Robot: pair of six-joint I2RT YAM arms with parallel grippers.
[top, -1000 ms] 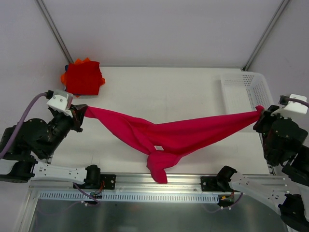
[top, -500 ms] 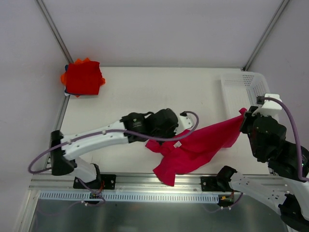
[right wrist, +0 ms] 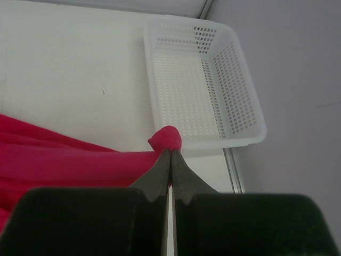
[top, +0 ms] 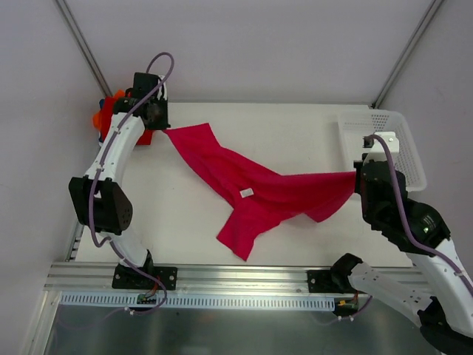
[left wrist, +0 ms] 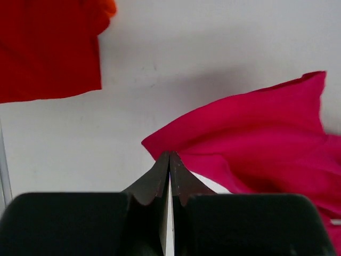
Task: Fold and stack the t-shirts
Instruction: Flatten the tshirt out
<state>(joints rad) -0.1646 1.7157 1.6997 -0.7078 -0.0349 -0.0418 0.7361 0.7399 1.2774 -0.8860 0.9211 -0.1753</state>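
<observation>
the pink t-shirt (top: 251,194) hangs stretched above the surface (top: 259,126). one corner is up at the far left and another end is out to the right. a loose, bunched part trails down toward the near edge. a small white tag (top: 246,193) shows in the middle, so the cloth is twisted and not flat.

the left pincer (top: 164,127) is clenched tight on the far left corner of the shirt. it is right beside the pile of folded shirts (top: 107,117), which is red on top with orange peeking out at the side. the right pincer (top: 358,177) is clenched on the other end. a little bump of pink cloth pokes out past its tips. the white basket (top: 344,144) sits just beyond it, and nothing can be seen in it.

i think this is the spreading step, with the shirt being laid out so it can be folded. no fold has been made in it yet.

next, i would guess the two arms need to pull gently apart so the bunched part opens up. then they can lower both ends onto the surface and let go. the left arm should take care, because the folded pile is so close that it could get bumped.
</observation>
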